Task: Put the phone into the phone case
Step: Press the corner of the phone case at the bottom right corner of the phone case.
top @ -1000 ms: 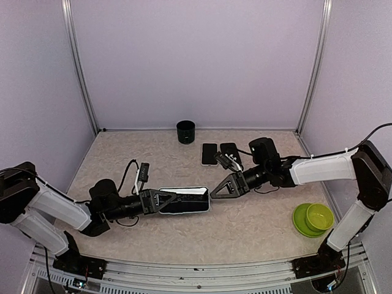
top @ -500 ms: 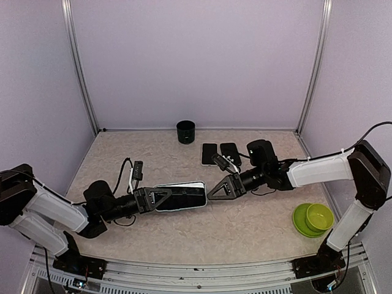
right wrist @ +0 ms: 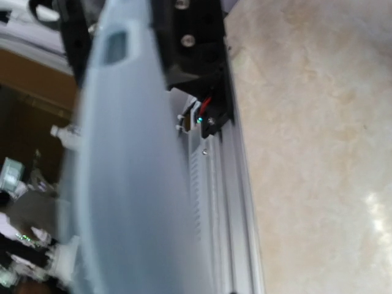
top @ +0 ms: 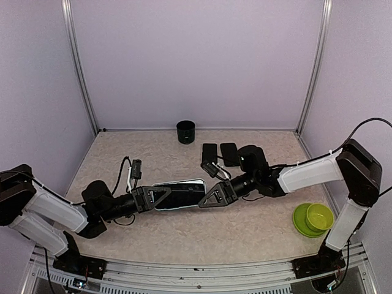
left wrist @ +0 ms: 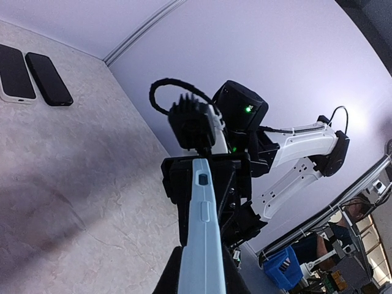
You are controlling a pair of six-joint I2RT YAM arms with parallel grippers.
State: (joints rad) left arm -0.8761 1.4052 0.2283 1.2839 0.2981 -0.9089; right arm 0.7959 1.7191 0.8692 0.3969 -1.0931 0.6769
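The left gripper (top: 160, 197) is clamped on the near end of the phone case (top: 180, 195), a finger pressing each broad face. It holds the case on its long edge, clear of the table (top: 153, 160). The case is pale blue. From above, its upward side looks dark inside a light rim, and I cannot tell whether a phone sits in it. In the left wrist view only the thin blue edge shows, with 2 small cutouts.

The right gripper (top: 205, 199) meets the case's far end, its fingers reaching that tip. The right wrist view is filled by the blurred blue case, and I cannot tell how wide these fingers stand or whether they grip it.

The 2 arms stretch low across the table toward each other, and the case spans the gap between them near the middle.

Behind the right gripper, a white-rimmed phone (top: 209, 151) and a plain dark phone (top: 229, 152) lie flat side by side. A black cup (top: 185, 131) stands by the back wall. A green bowl (top: 320, 215) rests on a green plate (top: 299, 222) near the right arm's base.
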